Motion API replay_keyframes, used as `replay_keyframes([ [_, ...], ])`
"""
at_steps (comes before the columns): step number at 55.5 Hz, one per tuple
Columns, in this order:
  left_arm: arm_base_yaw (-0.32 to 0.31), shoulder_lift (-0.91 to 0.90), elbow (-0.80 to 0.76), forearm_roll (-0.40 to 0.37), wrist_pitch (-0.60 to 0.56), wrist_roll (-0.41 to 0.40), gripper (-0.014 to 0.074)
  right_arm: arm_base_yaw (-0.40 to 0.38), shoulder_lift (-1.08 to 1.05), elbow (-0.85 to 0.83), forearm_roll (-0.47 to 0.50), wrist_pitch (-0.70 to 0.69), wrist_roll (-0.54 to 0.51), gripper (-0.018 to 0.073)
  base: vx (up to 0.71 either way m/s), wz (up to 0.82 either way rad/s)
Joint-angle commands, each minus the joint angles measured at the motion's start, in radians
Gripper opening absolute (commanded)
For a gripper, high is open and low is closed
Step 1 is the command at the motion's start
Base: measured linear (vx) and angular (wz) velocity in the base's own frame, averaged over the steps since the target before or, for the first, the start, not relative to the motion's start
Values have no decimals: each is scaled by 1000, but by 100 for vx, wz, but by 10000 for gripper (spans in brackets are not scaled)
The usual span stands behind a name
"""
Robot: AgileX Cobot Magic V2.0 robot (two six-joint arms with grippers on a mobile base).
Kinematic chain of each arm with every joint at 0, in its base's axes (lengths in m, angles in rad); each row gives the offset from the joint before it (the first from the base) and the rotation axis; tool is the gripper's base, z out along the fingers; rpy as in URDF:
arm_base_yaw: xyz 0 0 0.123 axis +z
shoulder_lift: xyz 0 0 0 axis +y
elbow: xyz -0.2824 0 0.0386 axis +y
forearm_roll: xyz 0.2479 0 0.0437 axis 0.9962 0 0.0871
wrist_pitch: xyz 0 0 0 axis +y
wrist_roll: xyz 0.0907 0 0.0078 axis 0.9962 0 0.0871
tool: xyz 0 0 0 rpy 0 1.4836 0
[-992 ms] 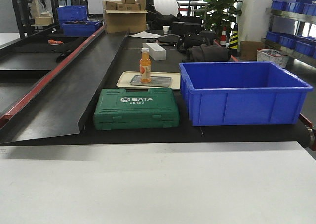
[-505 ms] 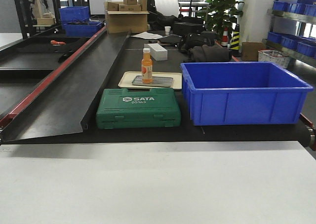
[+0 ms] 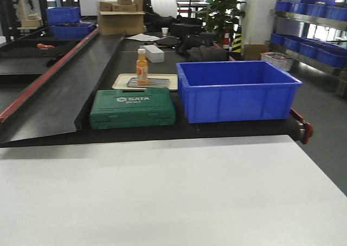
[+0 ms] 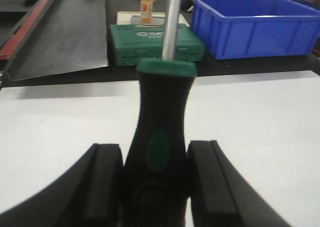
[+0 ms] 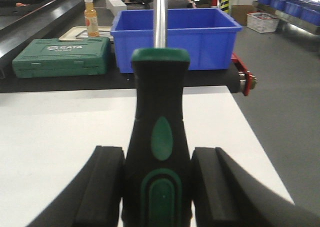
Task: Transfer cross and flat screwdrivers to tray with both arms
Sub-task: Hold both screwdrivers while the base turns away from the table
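Observation:
My left gripper [image 4: 155,149] is shut on the black, green-accented handle of a screwdriver [image 4: 162,102]. Its silver shaft points up and away, over the white table. My right gripper [image 5: 159,152] is shut on a second, similar screwdriver [image 5: 161,87], held the same way near the table's right edge. Neither tip shows, so I cannot tell cross from flat. Neither arm shows in the front view. The wide grey metal tray is out of view.
Beyond the white table [image 3: 162,192] lies a black belt with a green SATA case [image 3: 133,108], a deep blue bin [image 3: 236,91] and a beige tray [image 3: 122,83] bearing an orange bottle [image 3: 142,66]. A black ramp [image 3: 59,94] runs at left. Open floor is at right.
The front view has swung to the right: the green case, bottle and blue bin sit further left in the frame, and more floor and shelving show at right.

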Motion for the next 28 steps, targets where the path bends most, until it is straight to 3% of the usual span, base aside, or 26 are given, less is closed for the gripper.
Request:
replay_keyframes([
  [1,-6,8,-23,9,-94,-9,3,-2,7,-31,-17,-91,-2,-8,-26,-44],
  [28,-6,8,-23,9,-94,-9,3,-2,7,-31,-17,-91,-2,-8,-25,-54],
])
